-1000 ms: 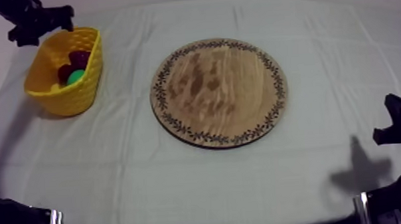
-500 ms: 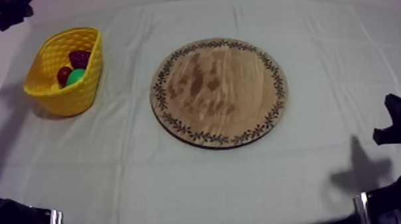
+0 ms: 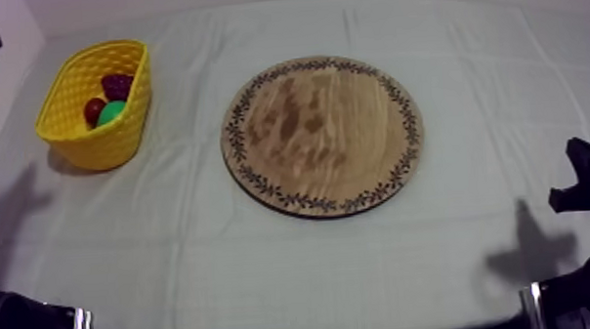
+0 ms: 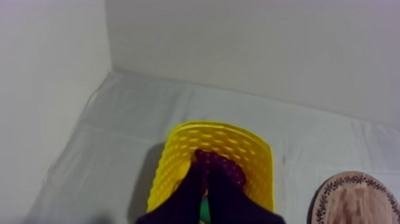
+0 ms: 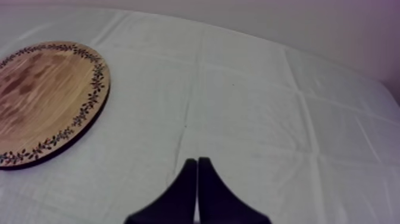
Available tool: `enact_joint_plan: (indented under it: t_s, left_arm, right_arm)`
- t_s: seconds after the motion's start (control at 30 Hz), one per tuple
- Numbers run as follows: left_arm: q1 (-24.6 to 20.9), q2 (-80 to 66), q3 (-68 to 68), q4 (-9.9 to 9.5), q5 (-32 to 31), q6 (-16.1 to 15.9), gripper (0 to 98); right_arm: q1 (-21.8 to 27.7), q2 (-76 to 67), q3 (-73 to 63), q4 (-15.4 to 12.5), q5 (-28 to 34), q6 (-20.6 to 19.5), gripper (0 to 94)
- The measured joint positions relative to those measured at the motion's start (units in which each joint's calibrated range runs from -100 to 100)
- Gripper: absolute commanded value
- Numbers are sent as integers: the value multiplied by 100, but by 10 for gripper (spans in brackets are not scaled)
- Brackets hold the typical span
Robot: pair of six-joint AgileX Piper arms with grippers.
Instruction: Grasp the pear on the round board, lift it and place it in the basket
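Top camera high at the near edge, slanting down over the whole cloth (image 3: 295,264); left wrist camera high over the left side, tilted down at the yellow basket (image 4: 178,155) and far-left corner; right wrist camera low at the right, close over the cloth, facing far and leftward; all three catch the wooden board (image 3: 322,135).

Left fingers (image 4: 187,196) and right fingers (image 5: 178,202) are plain black, tapering wedges.
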Motion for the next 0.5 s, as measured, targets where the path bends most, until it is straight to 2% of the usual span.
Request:
enact_joint_plan:
  t_s: [0.5]
  left_arm:
    - [-44, -3441, 3127, -5, -1068, 78, 1]
  right_arm:
    - [0, 0, 0, 0, 0, 0, 5]
